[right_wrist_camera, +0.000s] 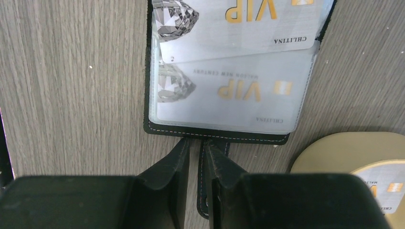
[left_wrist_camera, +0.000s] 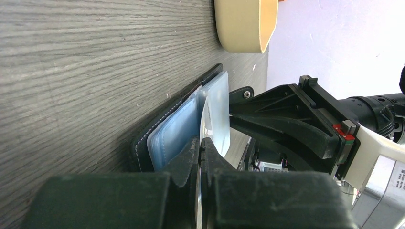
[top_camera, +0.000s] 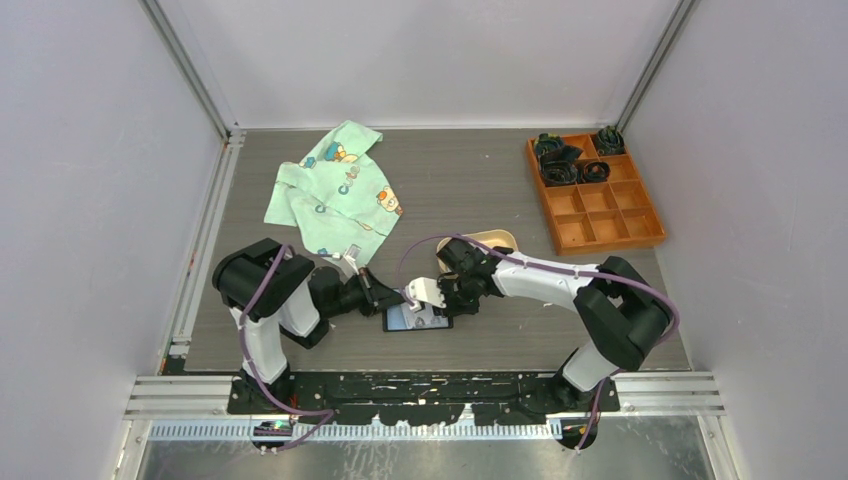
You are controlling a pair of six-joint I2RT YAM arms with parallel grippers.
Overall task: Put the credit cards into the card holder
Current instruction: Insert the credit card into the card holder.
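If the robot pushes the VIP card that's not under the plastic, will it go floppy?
Probably not: the uncovered VIP card shows straight edges and a flat face, so it should stay fairly stiff. It looks very thin, so it is likely light. Its glossy face and the smooth clear sleeve of the card holder suggest it could slide easily.

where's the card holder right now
Top view: the black leather-like card holder lies open near the table's front centre, between the left gripper and right gripper, nearer the arms than the beige oval tray.
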